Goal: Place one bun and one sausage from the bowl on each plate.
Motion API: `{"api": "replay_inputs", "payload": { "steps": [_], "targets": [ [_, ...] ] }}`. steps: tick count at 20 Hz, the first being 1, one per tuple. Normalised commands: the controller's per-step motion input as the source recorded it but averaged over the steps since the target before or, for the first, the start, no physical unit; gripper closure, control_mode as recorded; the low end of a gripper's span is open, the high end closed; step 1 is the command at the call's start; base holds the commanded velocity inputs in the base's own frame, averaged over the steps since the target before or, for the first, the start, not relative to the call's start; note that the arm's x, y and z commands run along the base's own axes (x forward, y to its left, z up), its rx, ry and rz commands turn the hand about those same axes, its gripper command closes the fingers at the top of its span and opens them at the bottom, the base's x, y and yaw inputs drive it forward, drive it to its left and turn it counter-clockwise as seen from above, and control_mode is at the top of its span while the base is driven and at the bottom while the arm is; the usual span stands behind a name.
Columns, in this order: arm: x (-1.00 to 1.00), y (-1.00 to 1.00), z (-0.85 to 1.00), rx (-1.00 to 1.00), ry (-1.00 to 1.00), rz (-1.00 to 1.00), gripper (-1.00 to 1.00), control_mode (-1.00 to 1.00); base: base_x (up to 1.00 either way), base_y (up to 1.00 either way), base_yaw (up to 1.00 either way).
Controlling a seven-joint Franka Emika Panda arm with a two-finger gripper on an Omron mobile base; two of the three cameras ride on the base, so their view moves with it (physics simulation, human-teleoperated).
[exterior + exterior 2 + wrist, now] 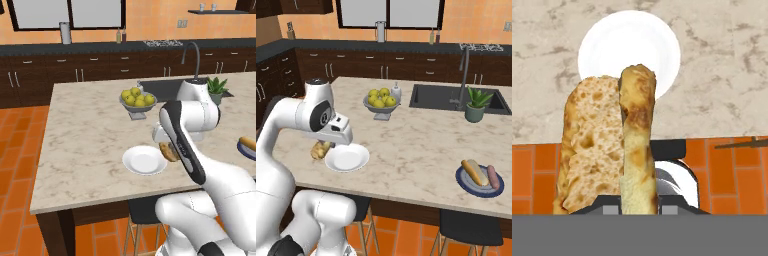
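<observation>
The bun stands clamped in the claw, hanging at the counter's edge just short of the bare white plate, likely ready for setting down. Far off, the blue plate has its pair. The arm hides the claw's fingers.

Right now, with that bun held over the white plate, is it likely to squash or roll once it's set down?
The bun looks split and porous, so probably light and soft; the shut tool may dent it. Its long rounded shape could let it rock or roll on the shallow white plate, though the flat cut face may steady it.
</observation>
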Motion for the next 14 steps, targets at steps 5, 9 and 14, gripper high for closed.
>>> {"api": "replay_inputs", "payload": {
  "steps": [5,9,14],
  "targets": [
    [0.99,0.29,-0.76,0.0,0.06,-0.05,1.0,-1.0,0.0,0.0,0.0],
    [0.94,0.37,-0.57,-0.01,0.05,-0.06,1.0,-1.0,0.0,0.0,0.0],
    [0.86,0.0,-0.89,0.0,0.07,0.0,1.0,-1.0,0.0,0.0,0.0]
  ]
}}
